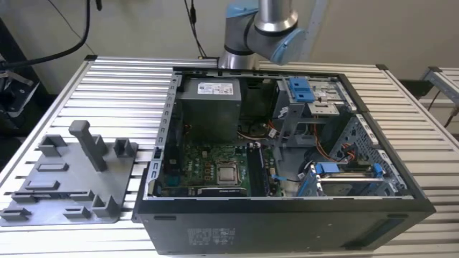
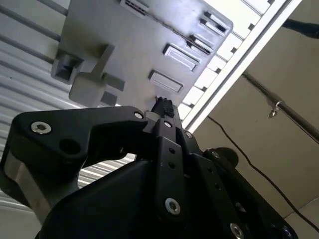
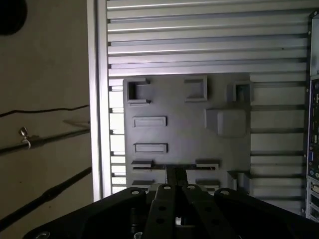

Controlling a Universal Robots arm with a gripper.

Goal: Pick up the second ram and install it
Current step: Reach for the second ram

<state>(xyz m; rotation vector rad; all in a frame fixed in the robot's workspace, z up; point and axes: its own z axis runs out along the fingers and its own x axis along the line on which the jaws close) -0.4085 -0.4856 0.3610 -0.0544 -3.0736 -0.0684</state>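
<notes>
Grey fixture tray (image 1: 75,183) lies below the jaws, well apart from them, on the slatted surface (image 1: 122,91). Jaws pressed together, nothing visible between them. Second ram: cannot tell where it is. Judged step: pick-up not begun; a grasp calls for spreading the jaws first. Open computer case (image 1: 287,226) sits off to one side of the jaws. Arm (image 1: 267,24) rises behind the case, wrist facing down.

Slatted aluminium surface (image 1: 122,91) carries grey plastic fixture tray (image 1: 75,185) at exterior view's left, open black computer tower (image 1: 287,228) lying on side just beside it.
</notes>
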